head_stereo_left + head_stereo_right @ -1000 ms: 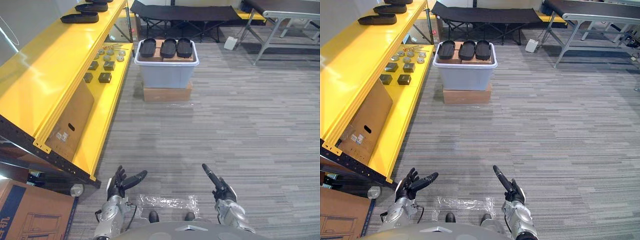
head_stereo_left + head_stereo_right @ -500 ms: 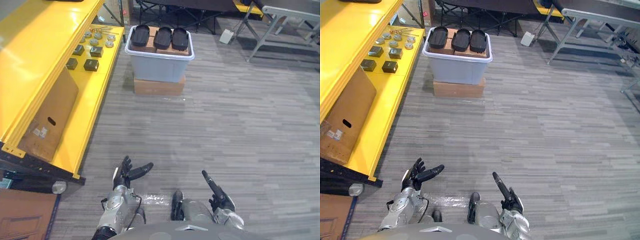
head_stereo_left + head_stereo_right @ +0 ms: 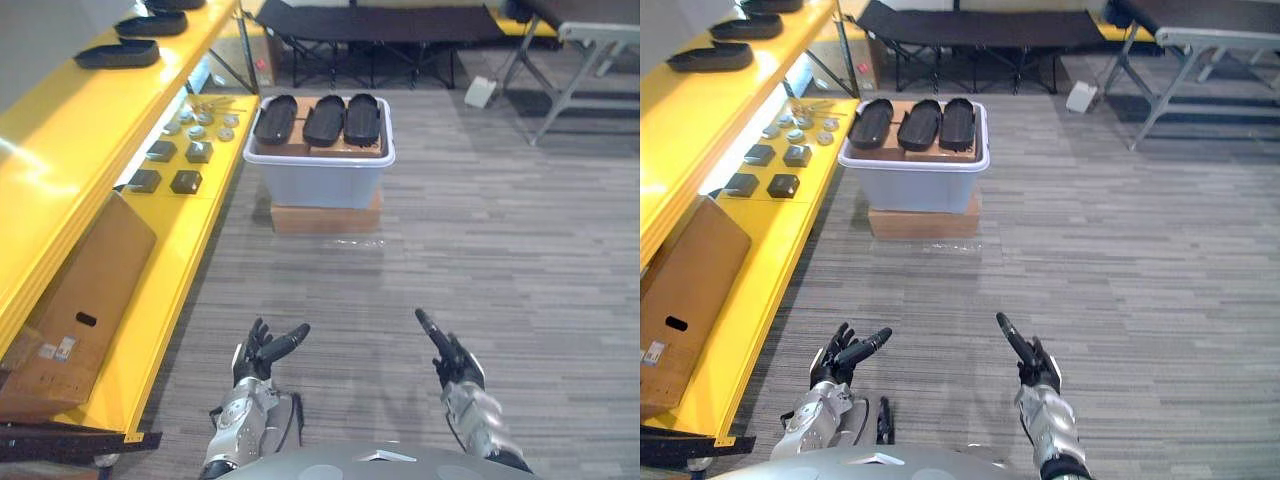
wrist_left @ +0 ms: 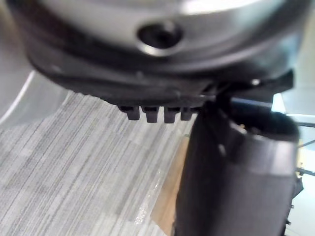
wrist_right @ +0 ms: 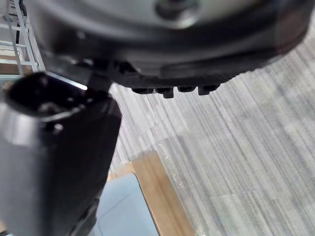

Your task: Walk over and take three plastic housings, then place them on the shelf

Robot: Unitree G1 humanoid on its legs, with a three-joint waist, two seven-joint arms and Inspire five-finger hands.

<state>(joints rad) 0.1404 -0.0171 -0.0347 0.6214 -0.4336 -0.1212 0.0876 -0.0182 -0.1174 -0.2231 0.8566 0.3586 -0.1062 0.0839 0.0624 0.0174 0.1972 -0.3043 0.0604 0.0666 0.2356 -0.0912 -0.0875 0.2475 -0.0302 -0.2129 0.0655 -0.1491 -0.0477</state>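
Both hands are empty: the left hand point(image 3: 262, 352) and right hand point(image 3: 452, 360) are held low with fingers extended, touching nothing. Three plastic housings point(image 3: 323, 118) lie side by side atop the grey bin point(image 3: 320, 175), well ahead. A cardboard box point(image 3: 325, 216) beneath raises them, probably for reach. The yellow shelf point(image 3: 90, 150) stands just beside.

We cannot tell what the little blocks point(image 3: 186, 181) on the yellow shelf point(image 3: 80, 160) are. The edge cuts the shelf off.

Bright, even light, with glare on the yellow shelf point(image 3: 60, 180) and soft shadows.
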